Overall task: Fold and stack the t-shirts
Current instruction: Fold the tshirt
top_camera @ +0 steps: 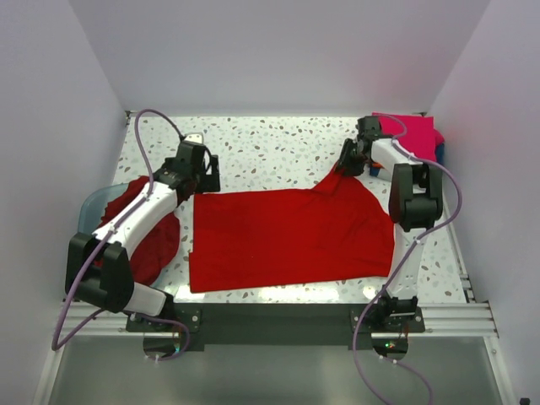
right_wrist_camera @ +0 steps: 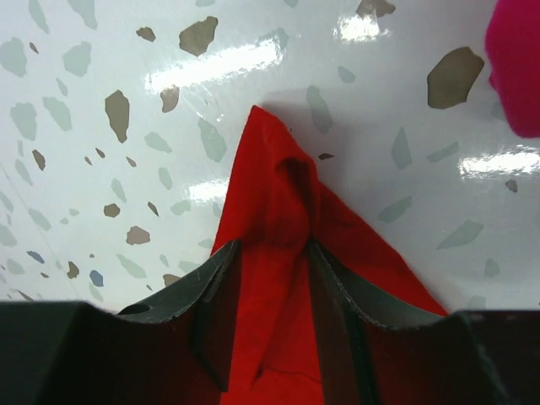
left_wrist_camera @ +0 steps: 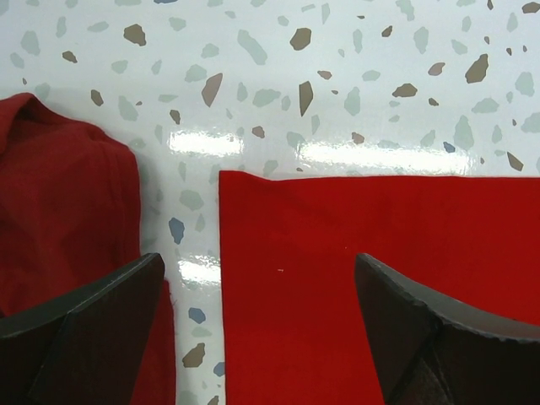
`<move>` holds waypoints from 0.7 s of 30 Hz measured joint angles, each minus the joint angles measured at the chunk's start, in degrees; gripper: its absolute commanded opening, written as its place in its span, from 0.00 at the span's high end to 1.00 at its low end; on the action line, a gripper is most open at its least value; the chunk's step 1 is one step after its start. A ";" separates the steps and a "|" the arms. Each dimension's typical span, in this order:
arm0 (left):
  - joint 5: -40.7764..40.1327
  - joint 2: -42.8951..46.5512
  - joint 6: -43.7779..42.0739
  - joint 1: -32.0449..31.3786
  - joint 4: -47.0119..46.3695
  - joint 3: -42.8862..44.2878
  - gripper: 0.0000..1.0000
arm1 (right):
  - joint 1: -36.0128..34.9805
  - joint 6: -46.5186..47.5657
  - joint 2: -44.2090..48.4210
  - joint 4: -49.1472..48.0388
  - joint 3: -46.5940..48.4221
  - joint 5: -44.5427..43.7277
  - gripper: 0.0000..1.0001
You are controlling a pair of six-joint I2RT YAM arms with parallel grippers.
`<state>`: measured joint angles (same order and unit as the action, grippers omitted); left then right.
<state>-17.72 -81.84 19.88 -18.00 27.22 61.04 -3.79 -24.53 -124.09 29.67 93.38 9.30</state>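
right jaws are closing on a pinched-up corner of the red t-shirt (top_camera: 287, 240), and the rest of it lies flat on the desk (top_camera: 270, 143) out toward the left jaws. left jaws hang wide open, another corner of that shirt under the gap between them and a crumpled dark red shirt (left_wrist_camera: 67, 211) beside one of them. a magenta shirt (right_wrist_camera: 516, 67) sits just past the right jaws.

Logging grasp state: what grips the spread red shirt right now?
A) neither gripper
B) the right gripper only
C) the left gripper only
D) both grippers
A: the right gripper is still closing on a bunched corner of the red shirt, while the left gripper is open over another corner.
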 measured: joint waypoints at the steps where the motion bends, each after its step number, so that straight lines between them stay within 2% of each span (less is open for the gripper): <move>1: -0.02 -0.04 0.00 0.04 0.00 0.00 0.00 | 0.00 -0.17 0.00 -0.50 -0.31 0.33 0.60; 21: 0.81 -0.96 0.02 1.11 0.02 0.00 0.00 | 0.07 -0.33 1.84 -3.41 -3.63 0.17 0.62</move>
<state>-16.91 -82.81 19.90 -16.88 27.24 61.04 -3.73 -24.86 -122.26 26.26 89.76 9.47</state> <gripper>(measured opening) 0.997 0.385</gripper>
